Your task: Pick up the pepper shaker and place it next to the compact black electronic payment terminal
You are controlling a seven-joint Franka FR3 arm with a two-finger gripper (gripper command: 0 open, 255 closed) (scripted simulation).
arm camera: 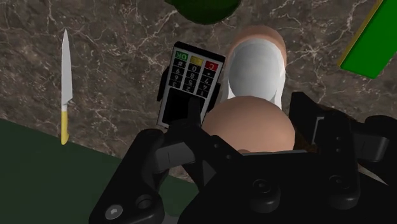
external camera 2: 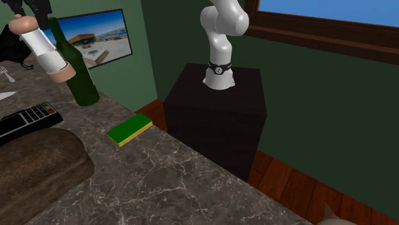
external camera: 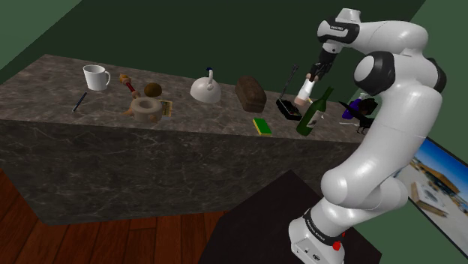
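Note:
My black gripper (external camera: 319,73) is shut on the tan top end of the pepper shaker (external camera: 304,91), a white cylinder with tan ends. The shaker hangs tilted above the counter, between the green bottle (external camera: 313,112) and the black payment terminal (external camera: 287,109). In the second exterior view the shaker (external camera 2: 42,46) slants in front of the bottle (external camera 2: 75,71), above and behind the terminal (external camera 2: 29,119). In the wrist view the fingers (arm camera: 183,127) clasp the shaker (arm camera: 256,73), and the terminal (arm camera: 189,79) with its keypad lies on the counter just beside it.
On the marble counter (external camera: 60,90) stand a brown loaf (external camera: 250,93), a green-yellow sponge (external camera: 261,125), a kettle (external camera: 205,90), a tape roll (external camera: 145,109) and a white mug (external camera: 95,76). A yellow-handled knife (arm camera: 65,83) lies near the counter's edge.

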